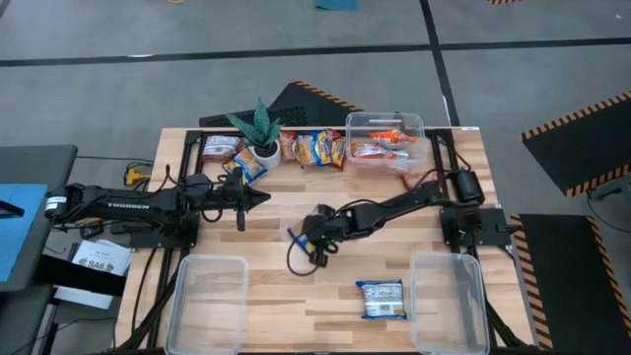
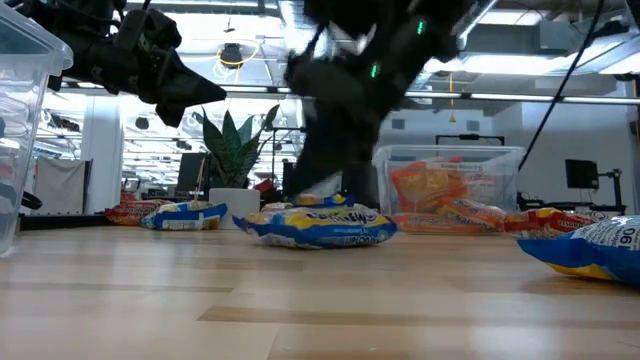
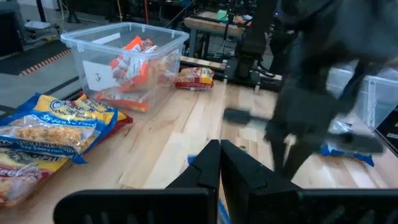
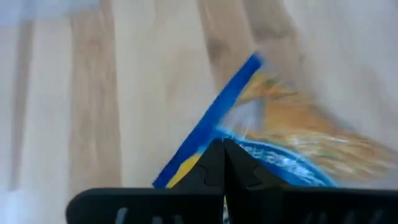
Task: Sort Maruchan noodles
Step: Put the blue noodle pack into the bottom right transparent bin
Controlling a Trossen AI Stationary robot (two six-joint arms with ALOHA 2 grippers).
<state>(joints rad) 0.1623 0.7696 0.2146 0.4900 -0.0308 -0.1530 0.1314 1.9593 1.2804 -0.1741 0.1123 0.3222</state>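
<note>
Right gripper (image 1: 314, 233) sits low at mid-table, fingers shut and empty, with a blue-yellow Maruchan packet (image 4: 273, 143) directly beneath it, likely to lift it for sorting, while the clenched left gripper (image 1: 258, 196) waits nearby.

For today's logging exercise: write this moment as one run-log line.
left gripper: shut, idle near plant | right gripper: shut, empty above blue packet, mid-table | clear bin: holds orange packets
</note>
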